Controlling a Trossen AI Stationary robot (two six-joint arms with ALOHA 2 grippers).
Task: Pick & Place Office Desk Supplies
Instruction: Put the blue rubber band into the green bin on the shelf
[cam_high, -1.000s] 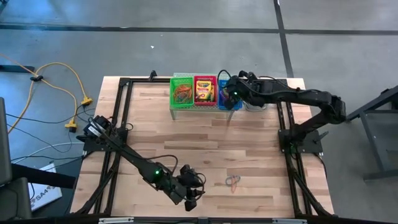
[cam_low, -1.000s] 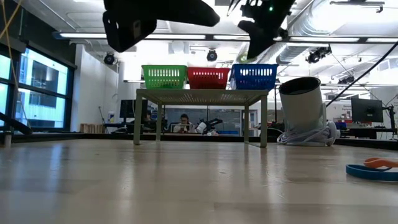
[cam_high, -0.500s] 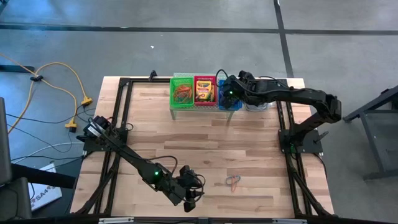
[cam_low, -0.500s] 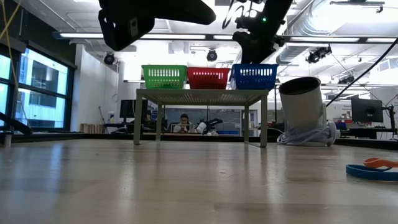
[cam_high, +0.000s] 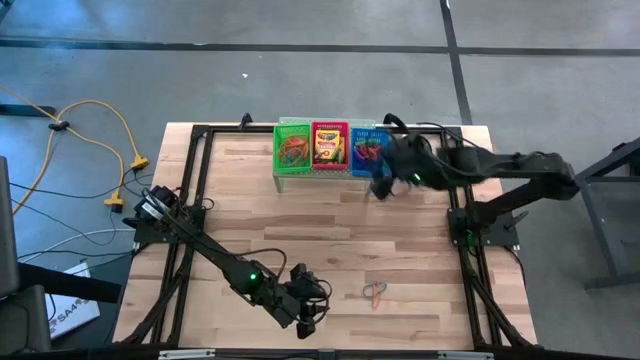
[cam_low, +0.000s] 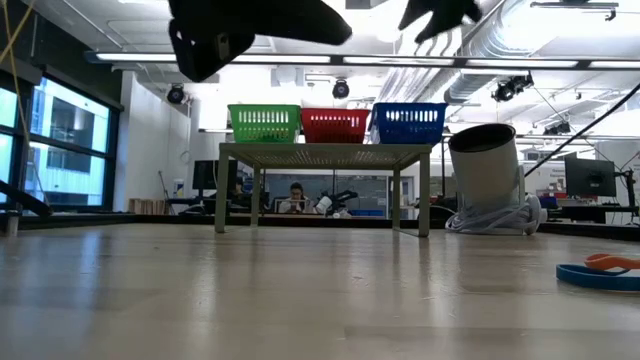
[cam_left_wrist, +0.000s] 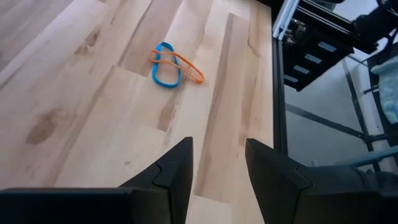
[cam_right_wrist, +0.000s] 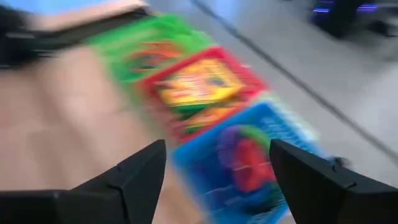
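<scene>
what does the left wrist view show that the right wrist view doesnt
Only the left wrist view shows the blue and orange rubber bands lying loose on the bare table, the table's edge frame, and the left gripper with nothing between its fingers.

Only the right wrist view shows the three baskets: the green basket, the red basket holding yellow crayon boxes, and the blue basket holding a colourful packet. The right gripper stands open and empty over them.

Both show wooden tabletop and their own two dark fingers.
</scene>
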